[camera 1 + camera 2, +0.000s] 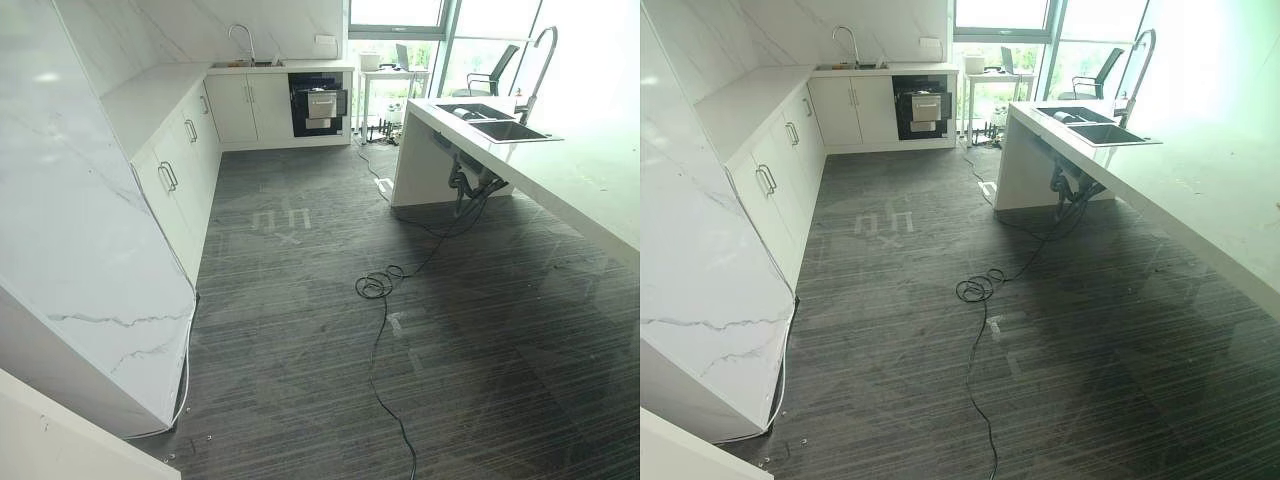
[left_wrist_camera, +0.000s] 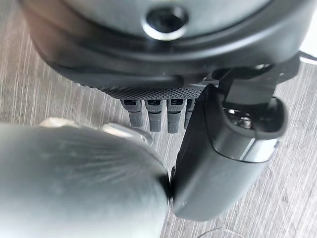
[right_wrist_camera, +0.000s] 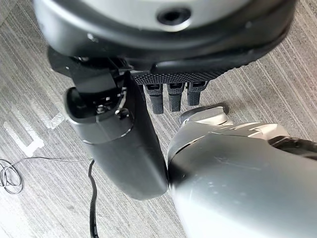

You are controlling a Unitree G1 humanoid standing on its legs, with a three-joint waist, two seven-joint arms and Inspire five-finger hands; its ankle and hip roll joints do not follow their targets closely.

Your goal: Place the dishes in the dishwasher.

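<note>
A dark, striped plank floor (image 1: 300, 330) takes up most of the scene, running from the near edge to the far wall of a kitchen. Along the left stands a long white marble-patterned surface (image 1: 150, 95) with white cabinet doors (image 1: 180, 165) below it; its near end is a tall marbled panel (image 1: 80, 260). The run turns the corner at the far wall, where a small sink with a curved tap (image 1: 240, 42) sits on top. Just right of that far sink, set into the cabinets, is the dishwasher (image 1: 320, 103), a dark opening with its pale front part showing inside; I cannot tell whether a rack is pulled out. No dishes can be made out from here.

On the right, a white island surface (image 1: 560, 170) reaches from the near right edge towards the far end, carrying a double sink (image 1: 495, 120) with a tall arched tap (image 1: 540, 60); pipes (image 1: 470, 185) hang beneath it. Beyond the island, by the windows (image 1: 440, 40), are a small white table (image 1: 390, 80) and an office chair (image 1: 490, 75). Pale tape marks (image 1: 282, 220) lie on the floor in the middle distance.

The left hand (image 2: 158, 111) shows in its wrist view above the floor, its fingers (image 2: 154, 115) hanging straight down in a row with the thumb (image 2: 223, 153) beside them, holding nothing. The right hand (image 3: 171, 96) hangs likewise over the floor, fingers (image 3: 174, 99) straight and relaxed, thumb (image 3: 124, 144) alongside, empty.
</note>
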